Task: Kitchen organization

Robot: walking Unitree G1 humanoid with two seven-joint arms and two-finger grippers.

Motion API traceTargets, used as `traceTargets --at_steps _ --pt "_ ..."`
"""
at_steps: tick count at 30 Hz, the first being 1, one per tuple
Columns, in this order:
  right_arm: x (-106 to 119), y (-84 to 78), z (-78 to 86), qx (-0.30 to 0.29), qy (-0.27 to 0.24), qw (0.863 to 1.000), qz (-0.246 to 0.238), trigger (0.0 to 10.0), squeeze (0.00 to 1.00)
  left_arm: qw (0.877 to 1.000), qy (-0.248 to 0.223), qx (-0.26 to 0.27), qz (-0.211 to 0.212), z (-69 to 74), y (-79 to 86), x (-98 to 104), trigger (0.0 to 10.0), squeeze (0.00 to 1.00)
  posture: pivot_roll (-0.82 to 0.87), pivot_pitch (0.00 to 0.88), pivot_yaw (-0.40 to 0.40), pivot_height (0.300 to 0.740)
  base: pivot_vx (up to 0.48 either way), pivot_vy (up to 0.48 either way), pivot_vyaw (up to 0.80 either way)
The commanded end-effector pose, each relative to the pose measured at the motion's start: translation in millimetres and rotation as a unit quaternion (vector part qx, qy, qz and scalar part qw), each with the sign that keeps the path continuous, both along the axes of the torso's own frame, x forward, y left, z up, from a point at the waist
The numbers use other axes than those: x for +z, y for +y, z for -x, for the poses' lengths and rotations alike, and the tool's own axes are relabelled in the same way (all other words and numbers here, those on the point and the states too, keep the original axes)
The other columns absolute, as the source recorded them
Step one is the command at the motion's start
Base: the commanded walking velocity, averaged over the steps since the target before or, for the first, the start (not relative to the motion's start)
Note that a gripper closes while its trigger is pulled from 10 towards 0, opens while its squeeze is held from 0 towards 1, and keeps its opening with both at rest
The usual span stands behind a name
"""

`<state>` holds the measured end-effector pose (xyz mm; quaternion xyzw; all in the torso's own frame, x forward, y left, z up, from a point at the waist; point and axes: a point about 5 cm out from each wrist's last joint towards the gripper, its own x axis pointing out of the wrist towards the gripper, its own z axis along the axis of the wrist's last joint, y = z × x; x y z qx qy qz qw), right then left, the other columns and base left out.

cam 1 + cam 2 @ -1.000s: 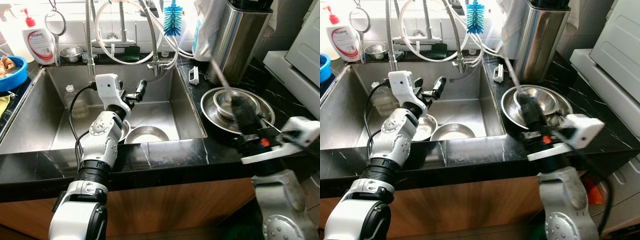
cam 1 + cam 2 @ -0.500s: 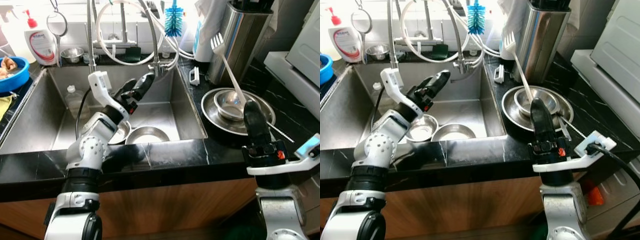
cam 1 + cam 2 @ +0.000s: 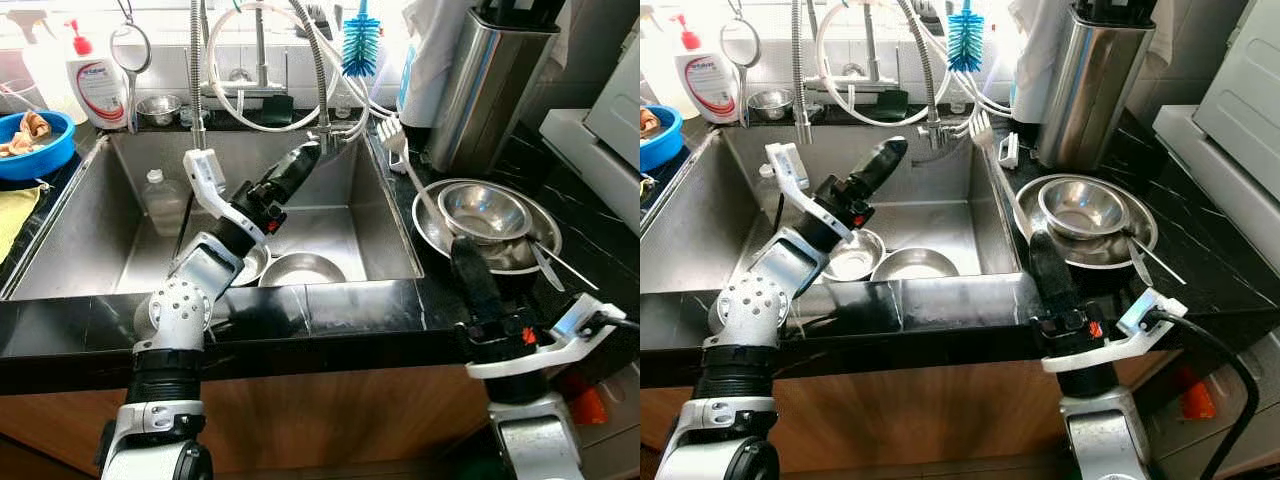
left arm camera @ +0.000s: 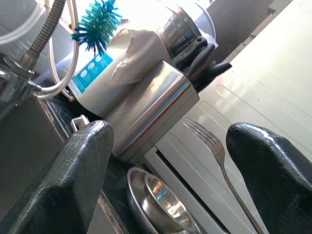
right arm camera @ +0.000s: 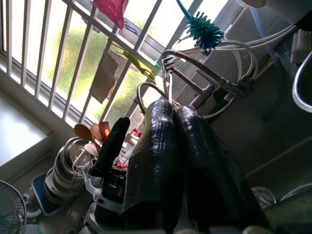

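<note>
Fork [image 3: 404,160] clamped in right gripper [image 3: 468,268], fingers pressed together on the thin metal handle, tines up and tilted toward sink [image 3: 80,225], over the counter [image 3: 350,310] edge between sink and plate. Judged early in the tidy-up: fork lifted but not yet put anywhere; tall steel holder [image 3: 480,85] w/ dark handles behind looks the likely spot. Still to sort: small steel bowl [image 3: 485,212] nested in wide shallow steel plate [image 3: 535,215], thin utensil across plate rim, two more round steel bowls [image 3: 300,268] in sink, clear bottle [image 3: 160,200] there too. Left gripper [image 3: 290,172] raised over sink, fingers apart, empty. All metalware smooth, shiny; counter black, glossy, veined; blue bristly brush [image 3: 360,50] hung by tap.
</note>
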<state>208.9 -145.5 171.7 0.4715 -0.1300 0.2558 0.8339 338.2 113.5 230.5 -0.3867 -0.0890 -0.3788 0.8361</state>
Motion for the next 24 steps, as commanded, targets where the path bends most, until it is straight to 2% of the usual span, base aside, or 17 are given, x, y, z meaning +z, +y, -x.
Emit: traceTargets --at_steps 1,10,14,18,24 --pt "0 -0.8 0.7 0.005 0.003 1.000 0.001 10.0 0.00 1.000 -0.011 -0.014 -0.009 4.8 -4.6 4 10.0 0.00 0.01 0.023 -0.038 0.740 0.000 0.000 0.00" --pt "5 -3.6 6.3 0.050 0.005 0.999 0.002 10.0 0.00 0.999 -0.009 -0.020 -0.023 5.7 -7.7 1 10.0 0.00 0.00 0.034 -0.036 0.740 0.000 0.000 0.00" --pt "6 -6.1 7.7 0.064 0.002 0.998 0.021 10.0 0.00 0.999 -0.009 -0.021 -0.024 5.7 -8.1 1 10.0 0.00 0.00 0.040 -0.039 0.740 0.000 0.000 0.00" --pt "10 -10.7 7.7 0.073 -0.014 0.997 0.018 10.0 0.00 0.999 -0.009 -0.022 -0.025 6.4 -8.4 0 10.0 0.00 0.01 0.042 -0.038 0.740 0.000 0.000 0.00" --pt "7 -8.2 6.2 0.107 -0.024 0.994 0.028 10.0 0.00 0.999 -0.009 -0.030 -0.026 7.0 -10.0 0 10.0 0.00 0.01 0.043 -0.034 0.740 0.000 0.000 0.00"
